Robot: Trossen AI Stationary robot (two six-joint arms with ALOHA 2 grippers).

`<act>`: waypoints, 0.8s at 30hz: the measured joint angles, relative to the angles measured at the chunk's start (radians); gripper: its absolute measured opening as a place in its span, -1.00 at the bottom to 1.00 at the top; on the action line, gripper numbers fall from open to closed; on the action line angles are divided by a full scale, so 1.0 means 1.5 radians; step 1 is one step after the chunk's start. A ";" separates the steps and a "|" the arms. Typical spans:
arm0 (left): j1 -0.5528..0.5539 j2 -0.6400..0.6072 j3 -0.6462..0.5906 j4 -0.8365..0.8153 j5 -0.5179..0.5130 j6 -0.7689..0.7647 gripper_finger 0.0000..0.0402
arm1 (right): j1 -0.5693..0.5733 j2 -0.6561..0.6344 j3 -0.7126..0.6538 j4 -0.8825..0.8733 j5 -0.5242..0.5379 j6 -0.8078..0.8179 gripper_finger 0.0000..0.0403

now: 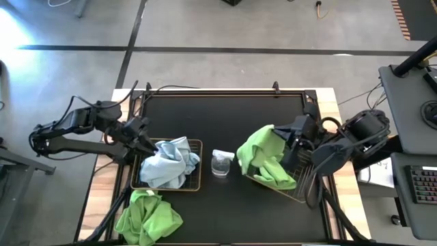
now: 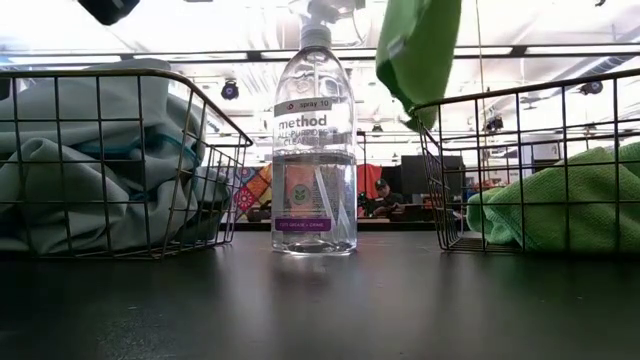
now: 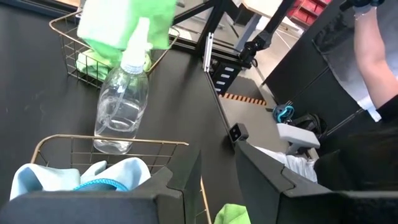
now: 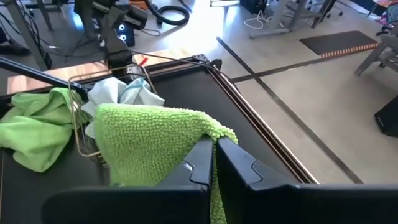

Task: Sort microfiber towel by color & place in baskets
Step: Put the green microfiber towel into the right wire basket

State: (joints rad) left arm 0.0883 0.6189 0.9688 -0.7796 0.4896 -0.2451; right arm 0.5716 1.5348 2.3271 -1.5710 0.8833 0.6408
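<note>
Two bronze wire baskets stand on the black table. The left basket (image 1: 199, 164) holds pale blue towels (image 1: 169, 162). The right basket (image 1: 302, 193) holds green towels (image 1: 276, 176). My right gripper (image 4: 216, 144) is above the right basket's far left part, shut on a lime green towel (image 4: 149, 140) that hangs in the air (image 2: 420, 50). My left gripper (image 1: 145, 141) waits open by the left basket's far left corner, nothing between its fingers. More green towels (image 1: 147, 215) lie in a heap on the table in front of the left basket. My right gripper pinches the green towel at a bunched upper edge (image 4: 200, 132) between its two shut fingers, which slant downward from the table's right side. The towel drapes to one side of the fingers and hangs slack below them (image 2: 418, 105), lifted clear of the table, above the basket's left wall.
A clear spray bottle (image 1: 222, 162) stands upright between the two baskets. Bare black table lies beyond the baskets toward the far edge. A person's sleeve and arm (image 3: 373, 56) show beyond the table's right side.
</note>
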 joint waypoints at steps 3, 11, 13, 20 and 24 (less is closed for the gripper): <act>0.000 -0.005 0.000 -0.002 0.000 0.000 -0.58 | 0.000 -0.013 -0.023 0.000 0.000 0.000 -0.96; 0.000 -0.024 0.000 -0.018 0.000 -0.011 -0.58 | 0.000 -0.088 -0.183 0.000 -0.014 0.045 -0.96; 0.000 -0.029 0.000 -0.021 0.000 -0.017 -0.58 | 0.001 -0.115 -0.227 -0.001 -0.015 0.079 -0.96; 0.000 -0.039 0.000 -0.020 0.000 -0.018 -0.58 | 0.030 -0.199 -0.386 0.001 -0.015 0.209 -0.96; 0.000 -0.041 0.000 -0.019 -0.001 -0.018 -0.58 | 0.057 -0.233 -0.471 0.008 -0.020 0.285 -0.96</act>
State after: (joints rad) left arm 0.0886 0.5571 0.9687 -0.8086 0.4882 -0.2718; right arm 0.6571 1.1854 1.6200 -1.5597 0.8533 1.0683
